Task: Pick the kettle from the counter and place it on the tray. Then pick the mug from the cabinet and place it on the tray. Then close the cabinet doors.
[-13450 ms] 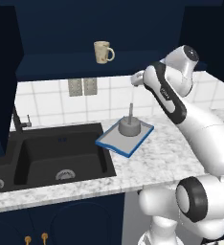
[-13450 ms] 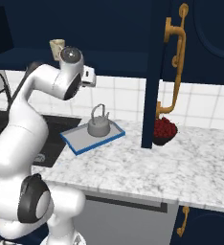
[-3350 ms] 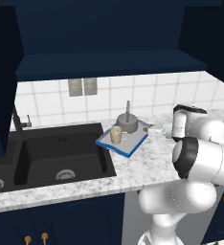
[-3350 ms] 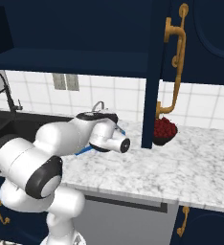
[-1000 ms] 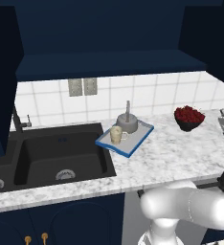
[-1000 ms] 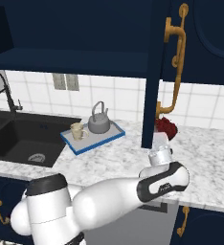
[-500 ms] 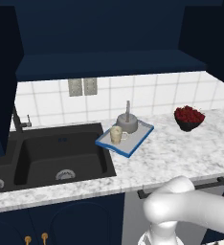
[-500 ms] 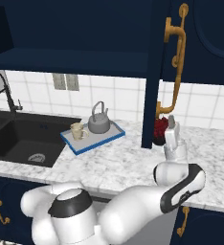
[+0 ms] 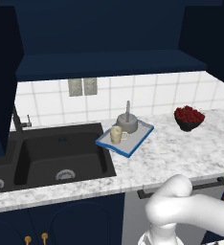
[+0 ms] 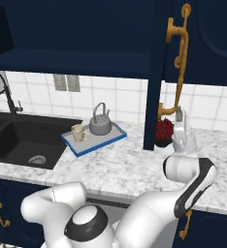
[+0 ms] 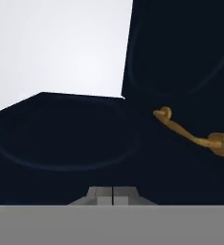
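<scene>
Arm folded low and swung far out to the 3 o'clock side of the right base view, forearm rising so the hand stands upright at the open cabinet door, just beside its long gold handle. Cabinet overhead, dark navy, shelf bare. Speckled worktop below, black double sink at 9 o'clock in the left base view. Tray just right of the sink, blue-rimmed, flat on the worktop. Kettle sits on the tray's far half; mug on the tray too, close in front of the kettle at 7 o'clock. Dark bowl of red things well apart at 3 o'clock. Jaws pressed together, pinching nothing; hand view faces navy door panels and a brass handle.
</scene>
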